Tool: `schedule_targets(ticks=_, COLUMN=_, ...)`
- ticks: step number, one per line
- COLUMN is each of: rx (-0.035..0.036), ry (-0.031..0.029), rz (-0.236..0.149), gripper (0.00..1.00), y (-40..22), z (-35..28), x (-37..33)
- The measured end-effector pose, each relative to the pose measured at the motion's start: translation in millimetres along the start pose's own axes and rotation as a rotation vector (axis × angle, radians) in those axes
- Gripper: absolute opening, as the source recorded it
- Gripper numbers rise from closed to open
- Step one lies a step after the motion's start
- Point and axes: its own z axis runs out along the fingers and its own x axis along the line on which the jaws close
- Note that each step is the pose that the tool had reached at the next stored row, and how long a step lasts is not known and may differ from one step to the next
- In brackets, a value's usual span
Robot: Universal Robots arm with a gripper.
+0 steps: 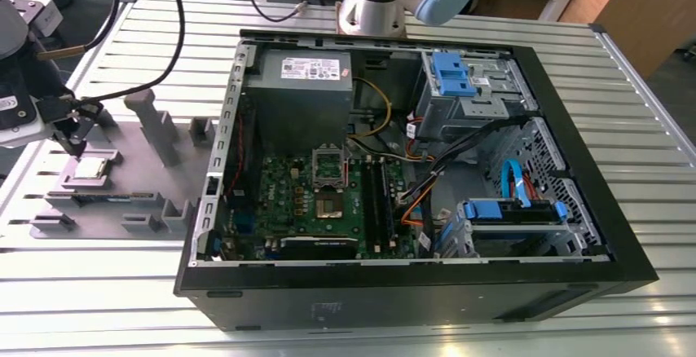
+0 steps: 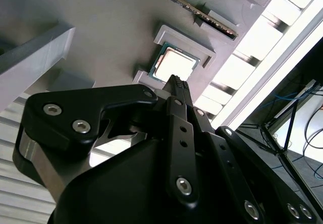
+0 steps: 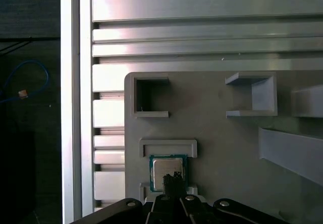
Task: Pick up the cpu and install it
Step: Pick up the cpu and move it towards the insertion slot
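Note:
The cpu, a small square chip with a pale metal top, lies flat in its recess on the grey holder plate at the exterior view's left. It also appears in both wrist views. My gripper hangs just above the chip, its black fingertips pressed together over the chip's near edge, and nothing shows between them. Whether the tips touch the chip I cannot tell.
The open black PC case lies at the exterior view's right, its green motherboard holding an open socket with the dark frame raised. Grey blocks stand on the holder plate. A memory stick lies there too.

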Motion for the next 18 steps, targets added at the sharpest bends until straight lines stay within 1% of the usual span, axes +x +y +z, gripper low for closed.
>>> schedule_targets(ticks=3, rx=0.0, ry=0.0, rz=0.0, gripper=0.11, y=0.0, z=0.1, x=0.0)
schedule_targets(ticks=7, rx=0.0, ry=0.0, rz=0.0, gripper=0.11, y=-0.1, z=2.5, x=-0.1)
schedule_targets(ticks=14, rx=0.0, ry=0.0, rz=0.0, gripper=0.11, y=-0.4, z=10.3, x=-0.3)
schedule_targets(ticks=18, rx=0.0001, ry=0.0, rz=0.0, gripper=0.11, y=-0.6, z=12.8, x=-0.3)
